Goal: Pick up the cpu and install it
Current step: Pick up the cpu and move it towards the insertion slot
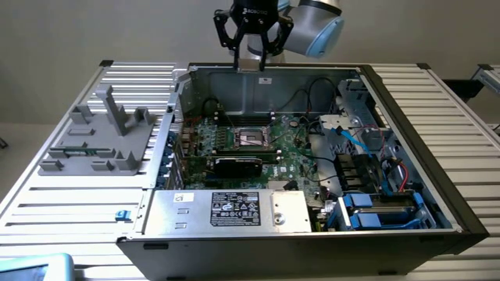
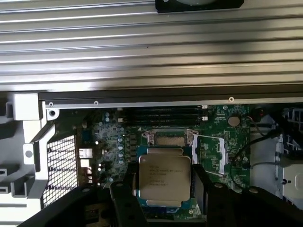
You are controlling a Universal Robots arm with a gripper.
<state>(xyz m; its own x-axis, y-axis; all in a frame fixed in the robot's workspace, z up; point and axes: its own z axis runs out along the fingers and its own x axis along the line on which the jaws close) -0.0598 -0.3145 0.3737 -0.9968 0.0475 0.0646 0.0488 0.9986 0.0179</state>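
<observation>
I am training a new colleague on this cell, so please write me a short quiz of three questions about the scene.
1. True or false: the gripper holds the cpu.
2. Where is the cpu? A) held above the open case B) lying inside it C) lying beside it.
3. Fill in: the grey fixture stands on the exterior view's ___ of the case.
Key: 1 true; 2 A; 3 left.

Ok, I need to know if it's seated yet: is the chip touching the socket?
Apart. The exterior view shows the pincer holding the chip above the case rim, with the socket far down inside.
</observation>
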